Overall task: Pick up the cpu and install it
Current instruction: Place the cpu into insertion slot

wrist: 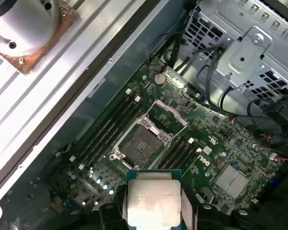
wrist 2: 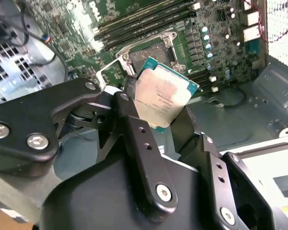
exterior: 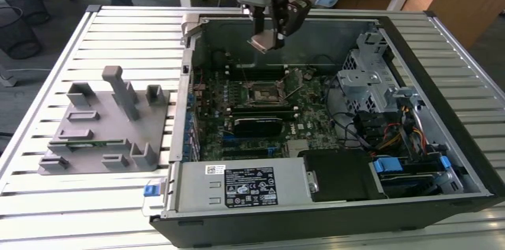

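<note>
Slats of the desk carry a grey fixture at the exterior view's left, just beside an open computer case. Above its motherboard the gripper is clamped on the cpu, holding it tilted in the air, clear of the open socket. A metal drive cage stands further right.

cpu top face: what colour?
The cpu is silvery-grey metal on top with a thin green edge; clearest in the second wrist view.
</note>
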Controlling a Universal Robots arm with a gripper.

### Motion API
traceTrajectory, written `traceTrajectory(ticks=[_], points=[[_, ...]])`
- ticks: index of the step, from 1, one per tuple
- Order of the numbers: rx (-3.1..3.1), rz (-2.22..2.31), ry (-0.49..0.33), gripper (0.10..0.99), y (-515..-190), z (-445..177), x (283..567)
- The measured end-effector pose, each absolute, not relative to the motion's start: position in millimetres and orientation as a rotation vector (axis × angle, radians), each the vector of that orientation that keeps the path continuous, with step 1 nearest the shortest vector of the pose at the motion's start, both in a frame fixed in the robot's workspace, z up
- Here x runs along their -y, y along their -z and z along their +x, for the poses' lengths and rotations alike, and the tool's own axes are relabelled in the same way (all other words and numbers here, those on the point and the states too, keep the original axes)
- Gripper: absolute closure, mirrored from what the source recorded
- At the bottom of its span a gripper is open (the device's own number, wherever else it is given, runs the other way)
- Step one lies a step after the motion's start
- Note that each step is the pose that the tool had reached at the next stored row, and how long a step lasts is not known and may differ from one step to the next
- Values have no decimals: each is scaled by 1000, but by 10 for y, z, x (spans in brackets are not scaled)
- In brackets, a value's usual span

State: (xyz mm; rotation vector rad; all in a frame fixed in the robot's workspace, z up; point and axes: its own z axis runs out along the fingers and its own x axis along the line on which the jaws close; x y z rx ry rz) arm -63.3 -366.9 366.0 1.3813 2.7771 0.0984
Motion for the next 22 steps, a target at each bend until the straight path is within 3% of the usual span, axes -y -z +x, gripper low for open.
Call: traceTrajectory(ticks=[22], points=[[-2442, 1893, -84, 549, -3624, -633, 3669]])
